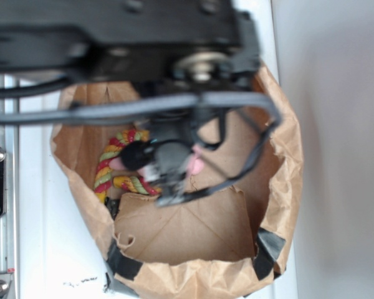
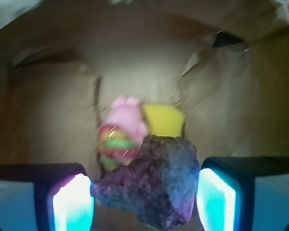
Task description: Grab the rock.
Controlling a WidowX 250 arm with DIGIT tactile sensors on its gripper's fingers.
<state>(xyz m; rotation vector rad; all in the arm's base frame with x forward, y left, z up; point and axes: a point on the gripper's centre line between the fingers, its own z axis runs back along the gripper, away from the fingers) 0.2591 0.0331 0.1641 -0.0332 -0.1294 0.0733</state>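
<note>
Wrist view, bottom centre: rock (image 2: 151,185) sits between the two fingers (image 2: 73,202), which are clamped on it, touching both sides. Behind it, mid-frame: pink plush toy (image 2: 125,115) beside yellow sponge (image 2: 164,120), inside the brown paper bag (image 1: 187,233). Exterior view: arm covers upper frame; coloured rope (image 1: 115,165) at bag's left.

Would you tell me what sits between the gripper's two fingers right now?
The rock fills the gap between the gripper fingers, seemingly touching both pads; the wrist view shows this.

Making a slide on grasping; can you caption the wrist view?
The hand closes on the rock inside a paper bag, pink plush toy and yellow sponge behind.
</note>
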